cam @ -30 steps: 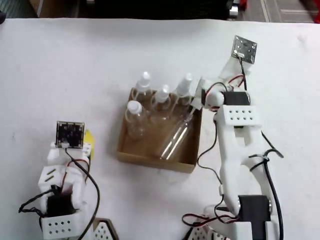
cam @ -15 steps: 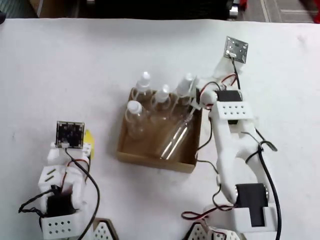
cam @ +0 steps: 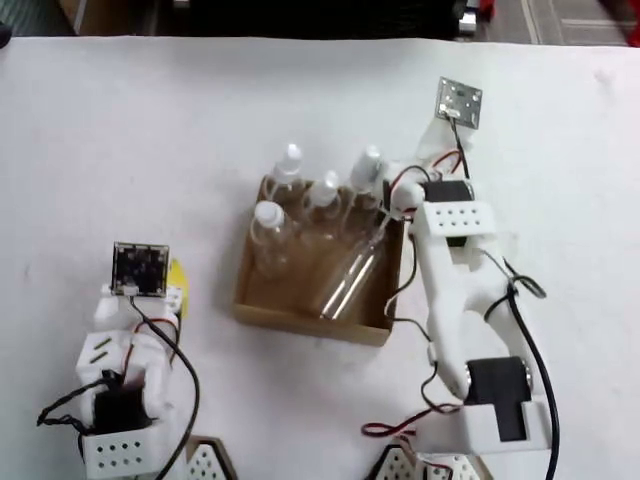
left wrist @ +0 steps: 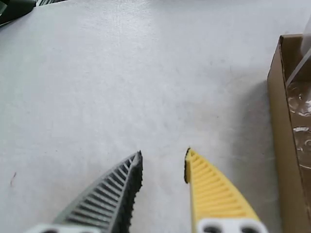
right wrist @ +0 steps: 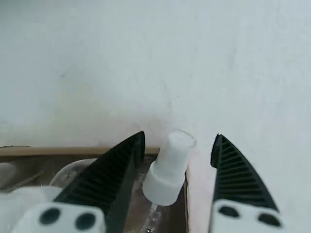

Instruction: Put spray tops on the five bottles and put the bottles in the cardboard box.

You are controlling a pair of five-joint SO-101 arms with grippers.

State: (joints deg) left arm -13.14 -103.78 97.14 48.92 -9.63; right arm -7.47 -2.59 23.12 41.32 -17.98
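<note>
Brown cardboard box [cam: 300, 318]; clear bottles [cam: 270, 246], white spray tops [cam: 290, 157].

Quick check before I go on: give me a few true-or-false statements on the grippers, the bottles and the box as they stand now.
1. The right gripper is open around a spray top. True.
2. The left gripper is shut on a bottle. False: the left gripper is open and empty over the table.
3. A slanted bottle lies in the cardboard box. True.
4. Several bottles stand on the table outside the box. False: the upright bottles are all inside the box.
</note>
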